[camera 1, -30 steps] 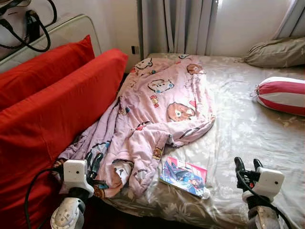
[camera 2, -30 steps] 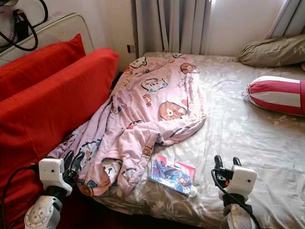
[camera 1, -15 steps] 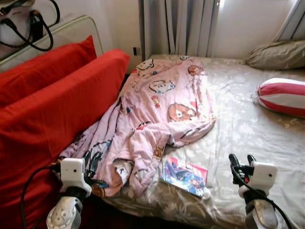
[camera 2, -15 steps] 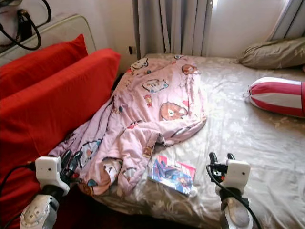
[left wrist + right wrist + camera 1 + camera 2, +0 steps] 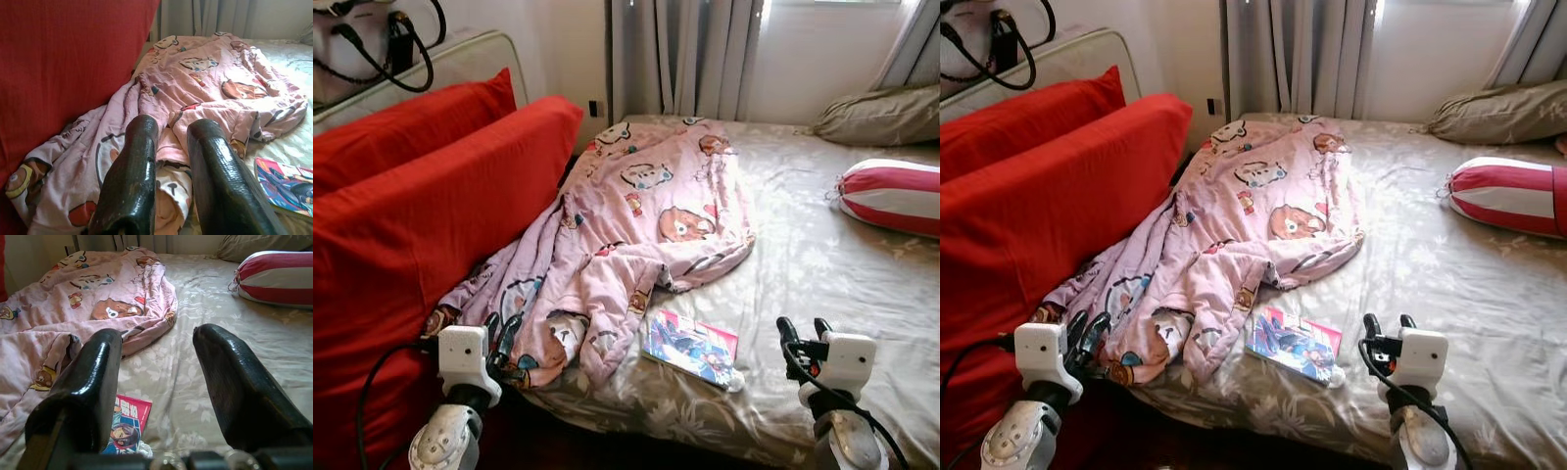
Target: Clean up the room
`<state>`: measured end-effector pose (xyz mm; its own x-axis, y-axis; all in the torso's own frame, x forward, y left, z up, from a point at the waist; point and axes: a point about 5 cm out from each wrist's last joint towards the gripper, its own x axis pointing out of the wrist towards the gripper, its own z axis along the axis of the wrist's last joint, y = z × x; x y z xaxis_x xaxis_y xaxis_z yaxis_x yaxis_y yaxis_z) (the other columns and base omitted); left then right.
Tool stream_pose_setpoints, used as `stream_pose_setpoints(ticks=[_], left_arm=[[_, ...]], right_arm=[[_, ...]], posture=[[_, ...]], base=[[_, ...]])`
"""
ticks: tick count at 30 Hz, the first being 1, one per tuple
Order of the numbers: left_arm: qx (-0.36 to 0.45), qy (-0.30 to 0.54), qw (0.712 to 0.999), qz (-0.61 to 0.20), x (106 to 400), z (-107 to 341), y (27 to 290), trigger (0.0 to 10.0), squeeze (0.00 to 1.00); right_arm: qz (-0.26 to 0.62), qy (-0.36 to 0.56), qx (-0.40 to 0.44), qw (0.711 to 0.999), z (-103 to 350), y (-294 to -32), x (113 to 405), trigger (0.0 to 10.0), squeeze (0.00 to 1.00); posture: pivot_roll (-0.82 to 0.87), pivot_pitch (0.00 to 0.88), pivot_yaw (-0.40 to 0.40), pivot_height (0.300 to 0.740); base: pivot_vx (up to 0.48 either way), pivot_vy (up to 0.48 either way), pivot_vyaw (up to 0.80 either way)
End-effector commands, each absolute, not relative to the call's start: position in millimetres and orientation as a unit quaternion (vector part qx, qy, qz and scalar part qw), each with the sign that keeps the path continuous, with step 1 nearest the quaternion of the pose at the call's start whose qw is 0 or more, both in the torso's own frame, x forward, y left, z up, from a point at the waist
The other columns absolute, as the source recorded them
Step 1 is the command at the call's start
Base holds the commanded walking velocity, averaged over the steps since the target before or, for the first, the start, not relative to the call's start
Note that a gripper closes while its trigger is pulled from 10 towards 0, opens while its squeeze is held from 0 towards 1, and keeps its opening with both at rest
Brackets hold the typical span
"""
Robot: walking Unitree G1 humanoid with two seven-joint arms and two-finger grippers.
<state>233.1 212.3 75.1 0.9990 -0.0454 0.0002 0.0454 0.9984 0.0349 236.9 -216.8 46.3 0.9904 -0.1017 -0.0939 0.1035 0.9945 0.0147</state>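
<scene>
A crumpled pink cartoon-print blanket point(image 5: 646, 215) lies across the left half of the bed point(image 5: 822, 264) and hangs over its near corner. A colourful comic book point(image 5: 691, 348) lies flat on the grey floral sheet just right of the blanket's lower fold. My left gripper point(image 5: 501, 328) is open, low at the bed's near-left corner, its tips close to the blanket's hanging edge point(image 5: 161, 161). My right gripper point(image 5: 801, 329) is open above the sheet, to the right of the book point(image 5: 128, 423), holding nothing.
Two big red cushions point(image 5: 421, 225) stand along the bed's left side. A red-and-white striped bolster point(image 5: 891, 196) and an olive pillow point(image 5: 881, 108) lie at the far right. Grey curtains point(image 5: 695, 59) hang behind the bed. Bare sheet stretches between book and bolster.
The camera has shifted a little. My right gripper has edged leftward, slightly nearer the book. The left gripper stays by the blanket's edge.
</scene>
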Motion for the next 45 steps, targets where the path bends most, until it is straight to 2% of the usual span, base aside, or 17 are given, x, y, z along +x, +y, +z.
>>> stream_pose_setpoints(ticks=[1,4,7,32,35,45], left_arm=[[0.018,-0.002,0.999,-0.030,233,79,210,10.0,0.00],[0.018,0.000,0.999,-0.031,233,79,210,10.0,0.00],[0.017,0.001,0.999,-0.031,233,79,210,10.0,0.00],[0.015,0.008,0.999,-0.037,233,80,206,10.0,0.00],[0.015,0.009,0.999,-0.038,232,80,207,10.0,0.00],[0.016,0.009,0.999,-0.042,233,80,205,10.0,0.00]], right_arm=[[-0.043,0.042,0.008,0.998,50,-215,239,10.0,0.00],[-0.039,0.051,0.011,0.998,49,-213,240,10.0,0.00],[-0.034,0.057,0.010,0.998,47,-211,241,10.0,0.00],[-0.016,0.077,0.016,0.997,43,-205,244,10.0,0.00],[-0.012,0.077,0.019,0.997,42,-204,244,10.0,0.00],[-0.006,0.066,0.021,0.998,44,-201,242,10.0,0.00]], posture=[[0.02,0.000,0.020,0.669],[0.02,0.000,0.018,0.669],[0.02,0.000,0.017,0.651],[0.03,0.000,0.017,0.651],[0.03,0.000,0.018,0.626],[0.03,0.000,0.026,0.626]], base=[[0.000,0.000,0.00],[0.000,0.000,0.00],[0.000,0.000,0.00],[0.000,0.000,0.00],[0.000,0.000,0.00],[0.000,0.000,0.00]])
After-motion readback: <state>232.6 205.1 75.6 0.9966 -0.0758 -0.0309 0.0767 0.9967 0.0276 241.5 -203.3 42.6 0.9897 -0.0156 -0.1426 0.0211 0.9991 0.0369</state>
